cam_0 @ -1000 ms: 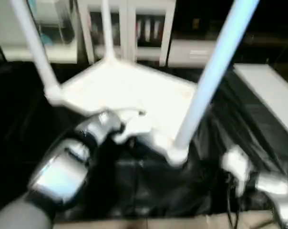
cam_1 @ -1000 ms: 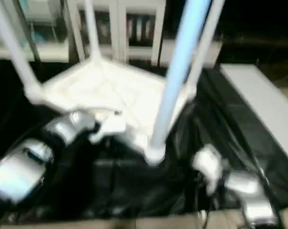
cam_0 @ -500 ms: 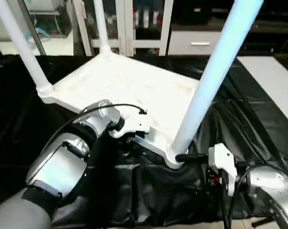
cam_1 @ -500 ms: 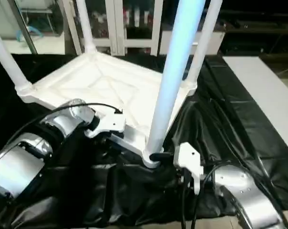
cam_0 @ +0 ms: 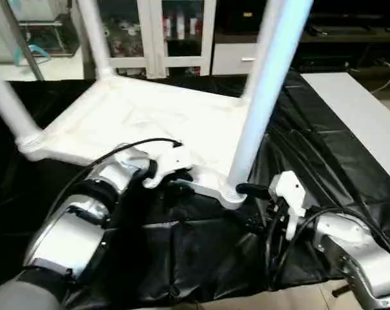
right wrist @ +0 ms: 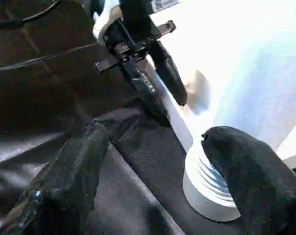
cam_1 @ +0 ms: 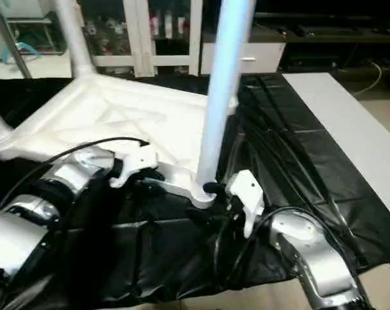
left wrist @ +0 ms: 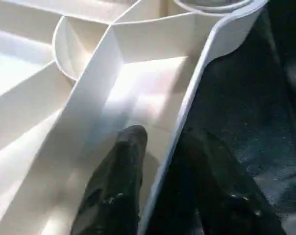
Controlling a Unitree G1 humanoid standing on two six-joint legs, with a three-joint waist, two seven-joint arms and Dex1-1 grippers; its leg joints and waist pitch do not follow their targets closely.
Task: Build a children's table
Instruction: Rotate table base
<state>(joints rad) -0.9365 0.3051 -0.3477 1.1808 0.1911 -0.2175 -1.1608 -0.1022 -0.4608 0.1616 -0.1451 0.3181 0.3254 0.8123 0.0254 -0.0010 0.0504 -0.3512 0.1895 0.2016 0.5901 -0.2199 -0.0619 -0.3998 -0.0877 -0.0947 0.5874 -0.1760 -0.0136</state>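
**Both end effectors at the near edge of the upturned children's table**

The children's table (cam_0: 150,123) lies upside down on a black sheet (cam_0: 324,148), its ribbed underside facing up and its white legs pointing upward. The nearest leg (cam_0: 263,84) stands in the near corner socket (cam_0: 228,192); another leg (cam_0: 6,103) rises from the left corner and a third (cam_0: 95,39) from the far corner.

The left end effector (left wrist: 162,161) straddles the near rim of the tabletop, just left of the near corner. One black finger (left wrist: 121,171) lies inside the rim against the white underside, and the other (left wrist: 211,176) sits outside it over the black sheet, so the jaws are narrowed around the rim wall. From the right wrist view the same fingers appear pinched over that edge.

The right end effector (right wrist: 153,161) is at the near corner socket with its jaws spread wide. One finger (right wrist: 246,166) rests close against the ribbed collar at the base of the nearest leg, while the other (right wrist: 74,166) hangs over the sheet, apart from the socket. It holds nothing.

Beyond the sheet stands a white cabinet (cam_0: 169,32) with glass doors.
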